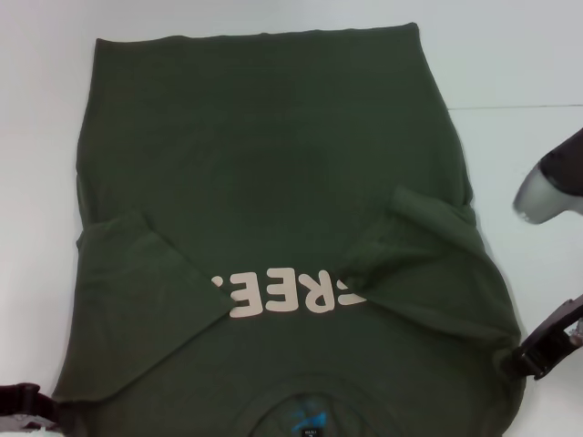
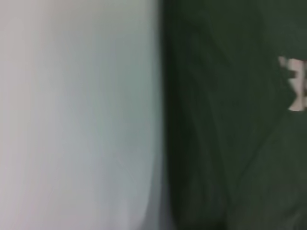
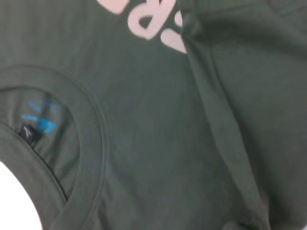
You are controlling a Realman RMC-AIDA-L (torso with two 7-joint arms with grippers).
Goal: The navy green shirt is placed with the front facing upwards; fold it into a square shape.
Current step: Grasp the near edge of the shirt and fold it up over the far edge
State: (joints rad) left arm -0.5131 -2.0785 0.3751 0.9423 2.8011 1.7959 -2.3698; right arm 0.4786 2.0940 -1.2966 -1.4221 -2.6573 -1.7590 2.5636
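Observation:
The navy green shirt (image 1: pixel 273 164) lies flat on the white table (image 1: pixel 510 55), front up, collar toward me. Its pale letters (image 1: pixel 291 293) read upside down. Both sleeves are folded inward: one (image 1: pixel 137 273) on the left, one (image 1: pixel 428 246) on the right, each covering an end of the lettering. My left gripper (image 1: pixel 23 405) sits at the shirt's near left corner. My right gripper (image 1: pixel 547 346) touches the near right shoulder edge. The right wrist view shows the collar with its blue label (image 3: pixel 41 120) and the letters (image 3: pixel 144 19). In the left wrist view, the shirt's side edge (image 2: pixel 230 143) lies against bare table (image 2: pixel 72 120).
A grey and black part of the right arm (image 1: pixel 551 187) hangs over the table just right of the shirt. Bare white table surrounds the shirt on the left, right and far sides.

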